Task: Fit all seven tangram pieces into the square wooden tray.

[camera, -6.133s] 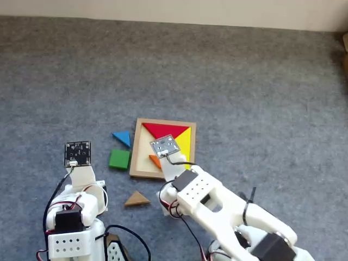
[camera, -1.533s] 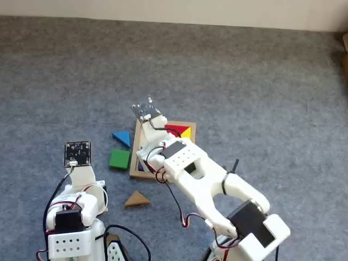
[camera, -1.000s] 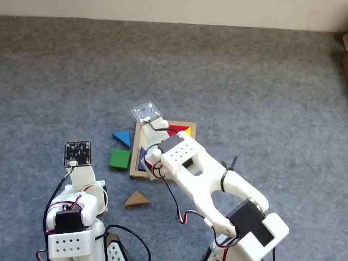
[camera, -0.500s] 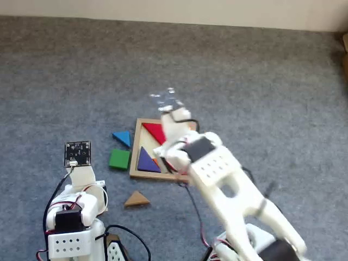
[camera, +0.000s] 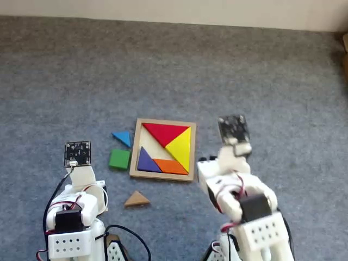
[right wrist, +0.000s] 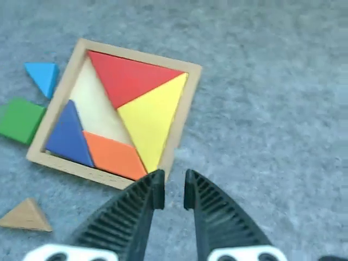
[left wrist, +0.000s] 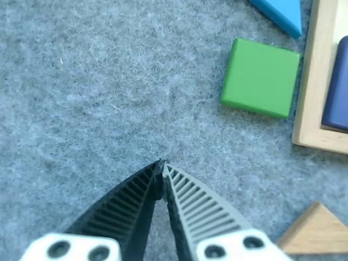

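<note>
My right claw (right wrist: 171,187) hangs over the grey table (camera: 261,81) just beside the near right corner of the square wooden tray (camera: 163,122). Its two fingers are a narrow slit apart and there is nothing between them. My left claw (left wrist: 162,163) is over bare table on the other side, with its fingertips pressed together and nothing in its grip. The green square (left wrist: 261,76) is near its tip and the tan triangle (left wrist: 315,231) lies off to one side. Four pieces lie flat in the tray. The red triangle (camera: 163,132) runs along the far rim, and the yellow triangle (camera: 182,148) runs along the right rim, meeting the red one on a diagonal. The orange parallelogram (camera: 169,166) sits against the near rim, and the dark blue triangle (camera: 145,162) is in the near left corner, touching the orange piece. Between the red and dark blue pieces, along the left rim, a patch of the tray's pale wooden floor shows bare. Three pieces are outside the tray on my left. The light blue triangle (camera: 122,138) is near the far part of the left rim. The green square is just beside the same rim, nearer to me. The tan triangle lies well apart from the tray, nearer my left arm.
</note>
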{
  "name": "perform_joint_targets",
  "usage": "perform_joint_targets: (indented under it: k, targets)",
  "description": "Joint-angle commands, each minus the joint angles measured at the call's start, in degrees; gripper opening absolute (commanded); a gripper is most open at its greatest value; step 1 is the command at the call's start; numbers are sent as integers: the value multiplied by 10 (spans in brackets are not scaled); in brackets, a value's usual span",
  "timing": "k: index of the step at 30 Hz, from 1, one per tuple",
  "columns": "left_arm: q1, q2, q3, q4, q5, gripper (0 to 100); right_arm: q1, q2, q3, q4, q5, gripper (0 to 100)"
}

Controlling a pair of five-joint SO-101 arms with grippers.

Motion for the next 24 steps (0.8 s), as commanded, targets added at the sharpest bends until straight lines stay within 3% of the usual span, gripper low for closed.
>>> perform_joint_targets:
  k: [1,8,24]
  targets:
    - [-9,-21,12,3,-6,7,36,-110,43,11,0,74]
    - [-7,-21,12,3,-6,7,95,-295,163,11,0,74]
    - [7,-21,12,3,-6,7,141,-294,355,5,-1,74]
